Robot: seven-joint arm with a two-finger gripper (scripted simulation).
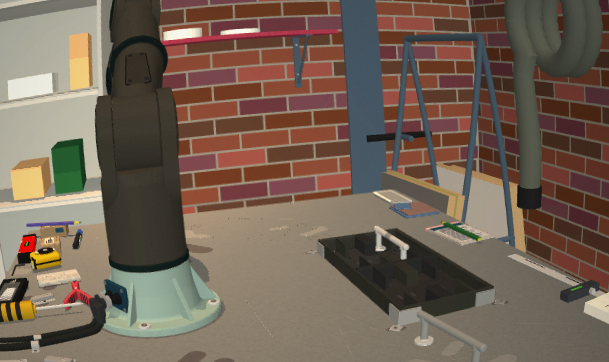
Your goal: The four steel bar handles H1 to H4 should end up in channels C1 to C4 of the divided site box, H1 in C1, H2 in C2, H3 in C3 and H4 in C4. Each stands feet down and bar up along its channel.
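One steel bar handle (391, 241) stands feet down and bar up in the far channel of the dark divided site box (406, 273), running along it. A second steel handle (449, 336) stands upright on the table just in front of the box's near end, apart from it. The other channels look empty, and I see no further handles. Only the robot's base and lower arm (138, 170) show at the left; the gripper is out of sight above the top of the view.
The table's near edge runs close under the second handle. Small tools (37, 272) and a black cable lie left of the robot base. Boards, a blue frame (444, 130) and a hanging hose (529, 125) stand behind the box, and a level (579, 291) lies to its right.
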